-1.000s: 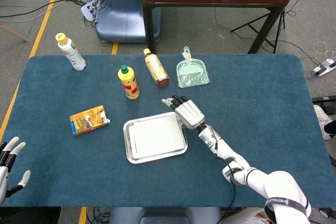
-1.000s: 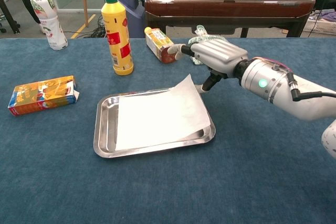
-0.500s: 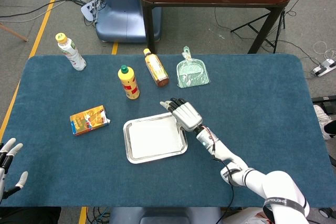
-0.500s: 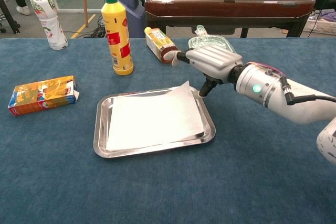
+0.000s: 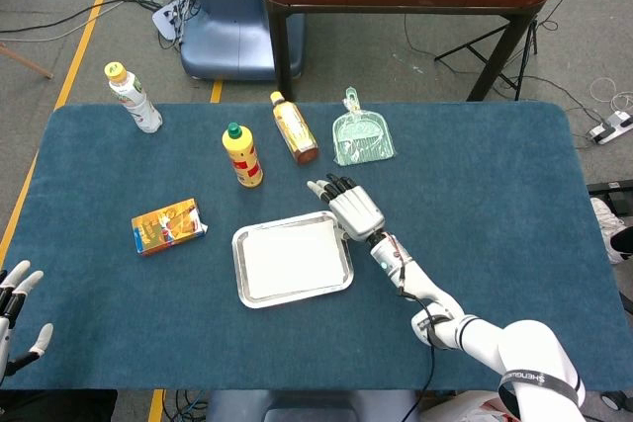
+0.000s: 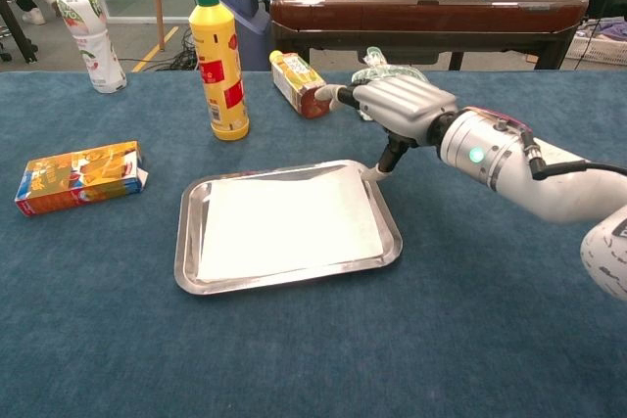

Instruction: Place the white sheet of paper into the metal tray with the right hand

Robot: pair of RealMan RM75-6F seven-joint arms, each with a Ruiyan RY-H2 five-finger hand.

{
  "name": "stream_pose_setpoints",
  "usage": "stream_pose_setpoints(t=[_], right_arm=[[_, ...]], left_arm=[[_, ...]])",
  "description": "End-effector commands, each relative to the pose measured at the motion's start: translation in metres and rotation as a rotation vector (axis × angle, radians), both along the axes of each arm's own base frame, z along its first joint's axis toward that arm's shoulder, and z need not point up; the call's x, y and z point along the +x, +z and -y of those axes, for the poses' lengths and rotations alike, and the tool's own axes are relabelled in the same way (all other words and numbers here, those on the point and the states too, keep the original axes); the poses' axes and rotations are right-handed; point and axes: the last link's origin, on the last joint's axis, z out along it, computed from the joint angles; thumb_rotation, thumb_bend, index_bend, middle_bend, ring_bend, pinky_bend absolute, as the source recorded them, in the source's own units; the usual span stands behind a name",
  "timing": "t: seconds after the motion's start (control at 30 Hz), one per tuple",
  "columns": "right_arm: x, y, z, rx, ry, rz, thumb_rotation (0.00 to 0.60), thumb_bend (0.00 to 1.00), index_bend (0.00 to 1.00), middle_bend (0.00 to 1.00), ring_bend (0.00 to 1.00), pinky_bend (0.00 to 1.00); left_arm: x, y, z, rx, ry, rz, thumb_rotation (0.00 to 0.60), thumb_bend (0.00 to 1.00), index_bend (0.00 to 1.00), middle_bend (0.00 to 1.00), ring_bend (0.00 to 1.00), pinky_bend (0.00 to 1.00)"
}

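The white sheet of paper (image 5: 292,257) (image 6: 289,225) lies flat inside the metal tray (image 5: 238,266) (image 6: 188,242) at the middle of the blue table. My right hand (image 5: 354,210) (image 6: 402,105) hovers over the tray's far right corner, fingers spread and holding nothing. Its thumb points down, with the tip just beside the tray's rim at that corner. My left hand (image 5: 15,303) shows only in the head view, at the table's near left edge, fingers apart and empty.
A yellow bottle (image 5: 242,155) (image 6: 218,61) stands behind the tray, beside a brown bottle (image 5: 294,127) (image 6: 297,83) on its side and a green dustpan (image 5: 363,135). An orange box (image 5: 168,225) (image 6: 80,176) lies left; a white bottle (image 5: 133,98) (image 6: 88,31) stands far left.
The paper's raised far right corner has dropped flat into the tray. My right hand has let it go and stayed roughly in place.
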Motion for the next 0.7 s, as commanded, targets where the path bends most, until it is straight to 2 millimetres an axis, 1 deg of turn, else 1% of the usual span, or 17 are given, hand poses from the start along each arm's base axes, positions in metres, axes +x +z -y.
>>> stream_pose_setpoints(t=[0.03, 0.3, 0.37, 0.5, 0.6, 0.7], right_arm=[[-0.001, 0.004, 0.002, -0.01, -0.004, -0.004, 0.6, 0.0, 0.0, 0.15, 0.07, 0.2], [-0.003, 0.012, 0.003, -0.036, -0.007, 0.005, 0.6, 0.0, 0.0, 0.15, 0.07, 0.2], [-0.005, 0.017, 0.001, -0.045, -0.004, 0.014, 0.6, 0.0, 0.0, 0.15, 0.07, 0.2], [-0.016, 0.037, -0.003, -0.094, 0.004, 0.022, 0.6, 0.0, 0.0, 0.15, 0.07, 0.2], [-0.03, 0.061, -0.011, -0.146, -0.004, 0.029, 0.6, 0.0, 0.0, 0.16, 0.07, 0.2], [-0.047, 0.087, -0.023, -0.196, -0.024, 0.029, 0.6, 0.09, 0.02, 0.2, 0.12, 0.2]], left_arm=[[0.0, 0.0, 0.0, -0.001, -0.001, 0.0, 0.6, 0.31, 0.17, 0.08, 0.06, 0.01], [0.002, -0.001, -0.002, -0.004, -0.007, -0.001, 0.6, 0.31, 0.17, 0.08, 0.06, 0.01], [0.002, -0.001, -0.002, -0.002, -0.009, -0.002, 0.6, 0.31, 0.17, 0.08, 0.06, 0.01], [0.002, 0.0, -0.003, -0.001, -0.011, -0.006, 0.6, 0.31, 0.17, 0.08, 0.06, 0.01], [0.002, 0.001, -0.005, 0.001, -0.013, -0.006, 0.6, 0.31, 0.17, 0.08, 0.06, 0.01], [0.002, 0.001, -0.007, -0.001, -0.019, -0.004, 0.6, 0.31, 0.17, 0.08, 0.06, 0.01]])
